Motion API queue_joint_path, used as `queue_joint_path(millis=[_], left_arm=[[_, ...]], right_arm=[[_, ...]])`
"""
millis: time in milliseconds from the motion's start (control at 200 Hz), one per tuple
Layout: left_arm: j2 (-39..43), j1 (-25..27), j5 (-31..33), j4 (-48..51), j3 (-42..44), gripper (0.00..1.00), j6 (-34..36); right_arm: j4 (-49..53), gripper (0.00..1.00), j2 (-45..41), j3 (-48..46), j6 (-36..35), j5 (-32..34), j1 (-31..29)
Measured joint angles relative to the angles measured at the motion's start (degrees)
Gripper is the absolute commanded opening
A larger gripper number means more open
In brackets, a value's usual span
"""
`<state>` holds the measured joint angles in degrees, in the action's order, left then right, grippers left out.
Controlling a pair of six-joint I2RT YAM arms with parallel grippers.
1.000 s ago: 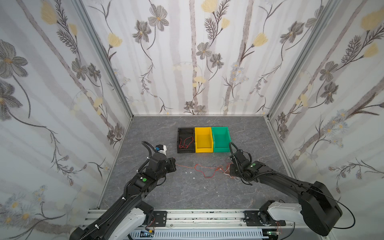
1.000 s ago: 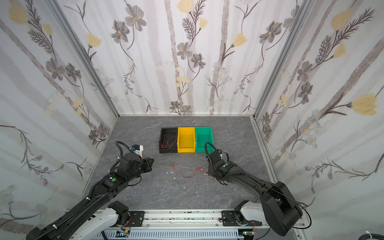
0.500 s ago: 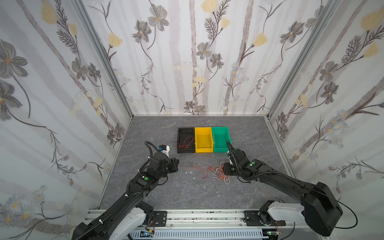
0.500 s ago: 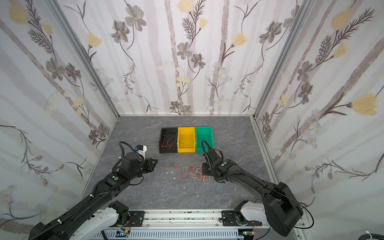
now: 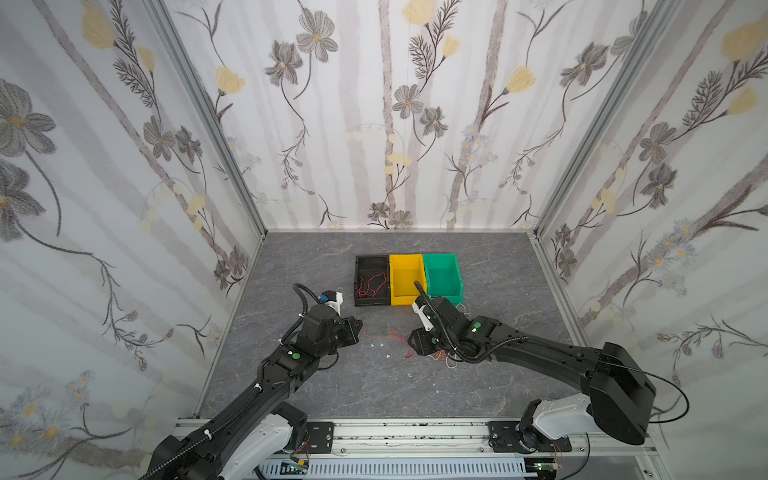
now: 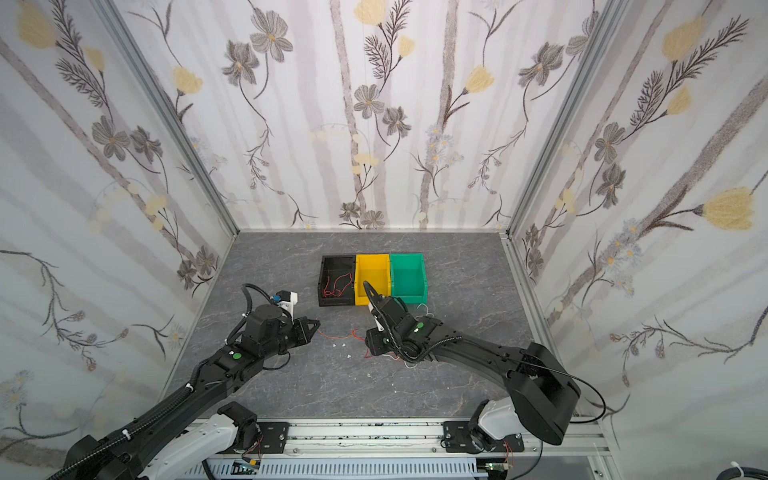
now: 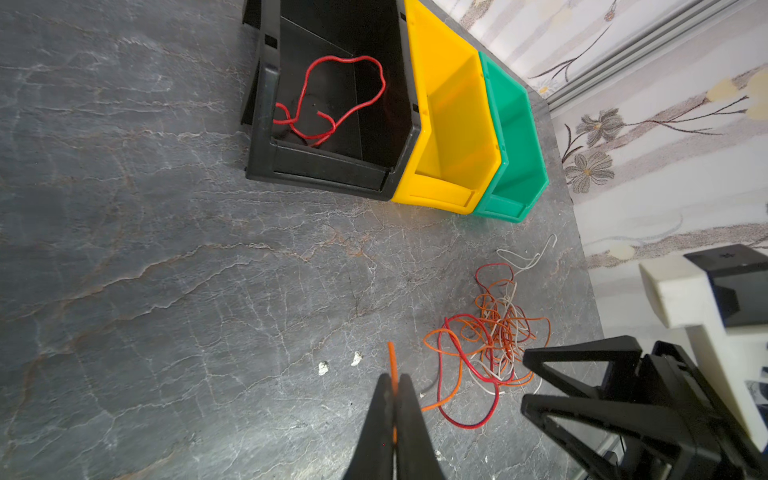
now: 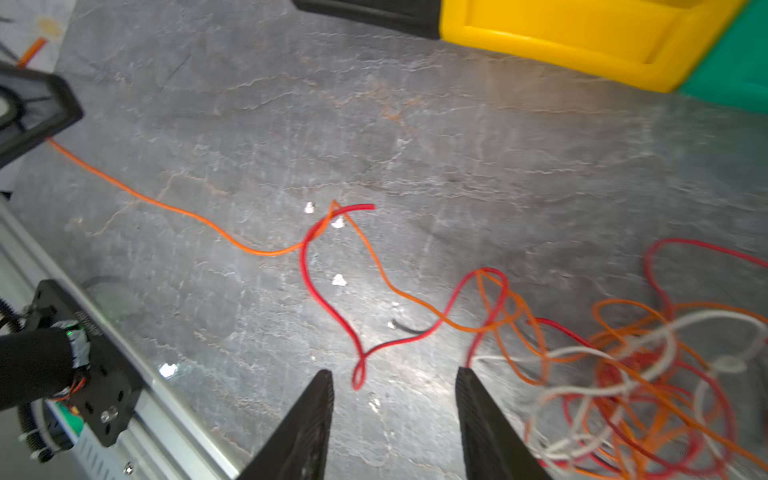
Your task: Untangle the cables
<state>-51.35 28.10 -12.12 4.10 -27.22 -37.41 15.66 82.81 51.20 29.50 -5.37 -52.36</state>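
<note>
The cables lie as a red, orange and white tangle on the grey tabletop, in front of the bins. One orange cable runs out of the tangle to my left gripper, which is shut on its end. My right gripper stands open and low at the tangle's left edge. In the right wrist view, a small red loop lies between its fingertips, with the tangle beside it. A separate red cable lies in the black bin.
A black bin, a yellow bin and a green bin stand in a row at mid-table. Small white scraps dot the surface between the grippers. The metal front rail runs well clear of the right gripper.
My right gripper has opened and moved left along the table to the tangle's left edge. My left gripper has edged right with the orange cable, which is now slack.
</note>
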Motion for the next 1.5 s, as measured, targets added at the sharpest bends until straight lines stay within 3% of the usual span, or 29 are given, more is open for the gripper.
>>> queue_joint_path(millis=[160,315,425,510,994,1504], left_arm=[[0.2,0.0,0.0,-0.4,0.2,0.0,-0.1],[0.5,0.0,0.0,-0.4,0.2,0.0,-0.1],[0.7,0.0,0.4,-0.4,0.3,0.0,-0.2],[0.7,0.0,1.7,-0.2,0.3,0.0,-0.5],[-1.5,-1.0,6.1,1.5,1.2,0.0,-2.3],[-0.2,-2.6,7.8,4.4,1.6,0.0,-3.5]], right_arm=[[-2.4,0.46,5.5,2.8,-0.7,-2.0,-1.6],[-2.7,0.18,7.7,4.5,-1.4,-2.1,-1.9],[-2.3,0.05,7.7,4.5,-2.2,-1.4,-2.0],[-1.8,0.0,6.5,3.9,-3.3,-0.3,-2.2],[-4.9,0.0,-5.4,-5.8,-13.1,-9.6,-2.7],[-7.6,0.0,-13.9,-11.7,-9.3,-13.1,6.7]])
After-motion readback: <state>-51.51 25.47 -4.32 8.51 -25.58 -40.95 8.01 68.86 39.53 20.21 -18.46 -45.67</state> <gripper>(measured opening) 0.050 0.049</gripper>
